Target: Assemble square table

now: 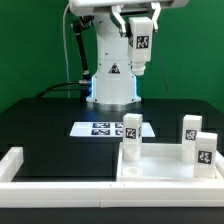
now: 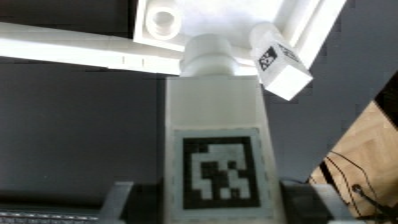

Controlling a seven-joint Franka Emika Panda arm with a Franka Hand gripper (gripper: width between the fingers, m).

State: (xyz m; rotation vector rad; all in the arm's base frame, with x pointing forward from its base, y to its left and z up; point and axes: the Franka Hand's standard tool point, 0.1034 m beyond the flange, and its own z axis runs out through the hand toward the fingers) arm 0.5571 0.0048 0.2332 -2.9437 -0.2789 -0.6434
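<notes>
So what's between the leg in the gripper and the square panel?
Nothing: in the exterior view the held leg hangs high, with only open air down to the square panel.

marker board (image 1: 103, 128): flat on black table (image 1: 50, 130) | white border bars (image 1: 30, 172): along table's front edge

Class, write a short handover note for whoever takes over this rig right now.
Gripper: shut on one leg, held high above the table.
Panel: lies at the exterior view's right, rim up.
Done: three legs stand upright on the panel; how firmly they are fixed cannot be seen.
Left: fit the held leg, probably the last.
</notes>
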